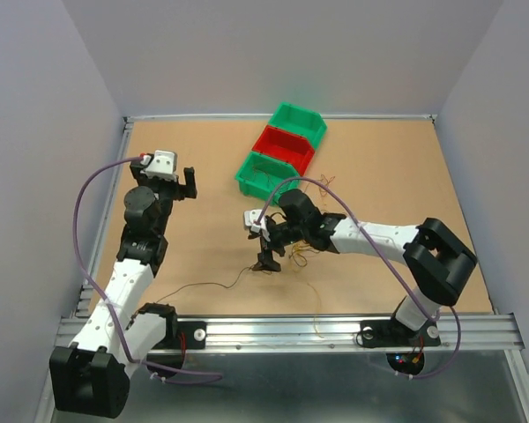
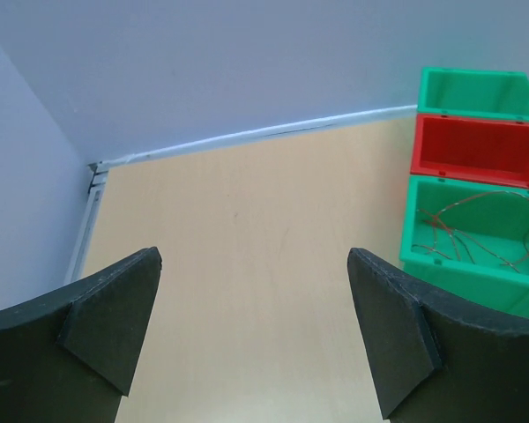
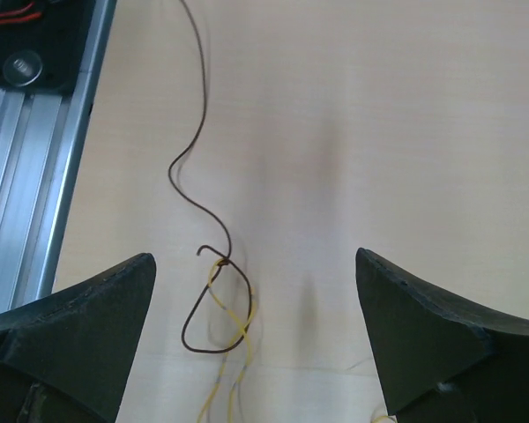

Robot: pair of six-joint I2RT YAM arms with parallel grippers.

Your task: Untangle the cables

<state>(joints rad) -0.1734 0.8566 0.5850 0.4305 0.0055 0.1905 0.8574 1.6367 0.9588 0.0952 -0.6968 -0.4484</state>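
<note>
**Right pincer (image 3: 254,257) wide above a knotted wire, much of the tangle hard to read**

Both fingers of the right pincer stand far apart and hold nothing. On the bench (image 3: 406,132) below them lie the cables (image 3: 213,304). A brown wire (image 3: 189,150) curls into a loop between the fingers, and its other end runs out past the top of the wrist view. Yellow wires (image 3: 234,361) cross that loop and leave the frame at the bottom, so their ends do not show. Whether brown and yellow are tied where they meet or only laid over each other cannot be told.

From above, the right pincer (image 1: 263,244) hangs near the middle of the bench. The strands beside it are partly covered by the arm and too thin to follow. One dark strand (image 1: 212,285) trails toward the left arm's base.

The left pincer (image 2: 254,253) is also spread wide and empty, well apart from the tangle, facing the back wall. More thin wires (image 2: 476,225) lie inside the near green bin (image 2: 458,273), which is cut off by the frame's right edge. Behind it stand a red bin (image 2: 476,145) and a second green bin (image 2: 476,92), touching in a row.
</note>
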